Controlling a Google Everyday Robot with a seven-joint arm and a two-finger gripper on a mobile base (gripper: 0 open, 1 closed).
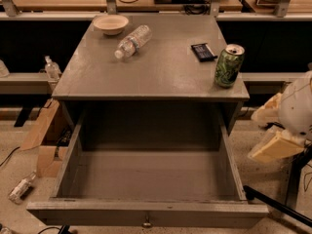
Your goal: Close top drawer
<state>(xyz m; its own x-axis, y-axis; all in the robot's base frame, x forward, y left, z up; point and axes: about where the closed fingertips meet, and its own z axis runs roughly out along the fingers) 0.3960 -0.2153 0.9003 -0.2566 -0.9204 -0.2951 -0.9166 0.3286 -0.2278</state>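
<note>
**Top drawer run out toward 6 o'clock, end effector moving down off at 3 o'clock**

We see the top drawer [146, 177] standing wide open beneath the counter [156, 74], with nothing showing inside it. Its front spans 9 to 3 o'clock, which is its long axis. Its slide runs from 6 to 12 o'clock, so we judge that closing it calls for a straight push toward 12. The end effector [275, 147] hangs at 3 o'clock of the drawer, apart from its side wall and holding nothing visible. We can tell that it is apart. It is already moving down and closing, off to the side. On the counter a water bottle [132, 41] lies toward 11 o'clock, a green can [229, 66] stands toward 4, a bowl [110, 24] sits at the far 11 corner, and a dark packet [203, 51] lies toward 2. All are above the slide's path. The small knob [146, 223] faces 6 o'clock.
</note>
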